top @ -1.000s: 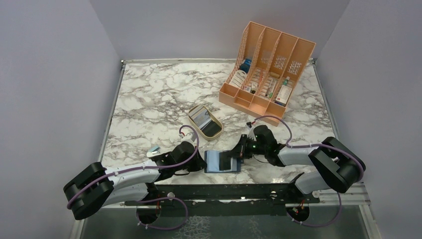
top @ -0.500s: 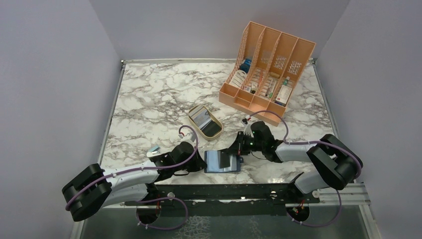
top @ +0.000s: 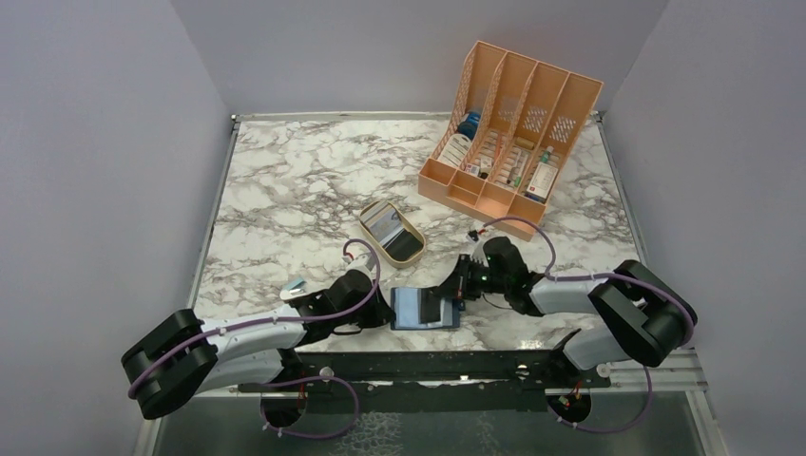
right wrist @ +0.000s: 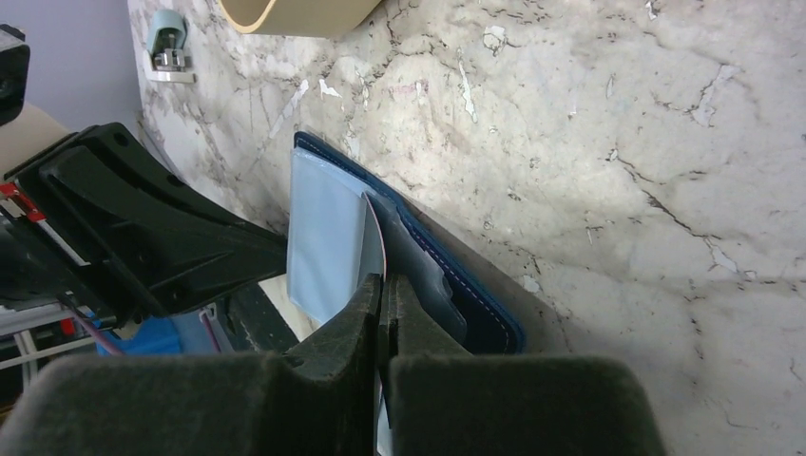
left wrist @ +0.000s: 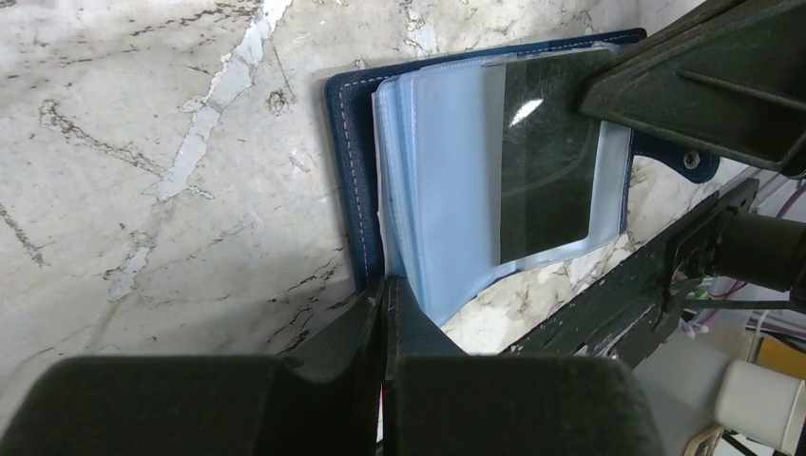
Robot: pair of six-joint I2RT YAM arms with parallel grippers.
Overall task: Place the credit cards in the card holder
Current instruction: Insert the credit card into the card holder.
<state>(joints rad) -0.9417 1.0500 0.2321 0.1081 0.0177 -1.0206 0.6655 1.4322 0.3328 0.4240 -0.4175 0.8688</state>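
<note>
- We see the card holder [top: 425, 310] lying open at the near edge of the marble table [top: 285, 190]. It sits between the two arms, with its long axis running left to right.
- Our left gripper [left wrist: 385, 290] is shut tight. It pinches the left edge of the card holder, where the navy cover meets the clear pages. We judge that it is bracing the holder.
- Our right gripper [right wrist: 382, 285] is shut just as tight on the thin edge of a card [left wrist: 546, 171]. It comes in from the right and slightly far side.
- The card is dark and glossy, and most of its face lies within the outline of the top clear page. We cannot tell whether it is under the film or resting on top.
- The holder lies to the left of the right gripper, and the card's long side runs across the holder's long axis. We judge that any further push runs right to left, toward the left gripper. The right arm has the card, so the move is its to make.
- A gold tin [top: 392, 233] sits just beyond the holder, not touching it. Something shiny is inside, but we cannot tell whether it is more cards.
</note>
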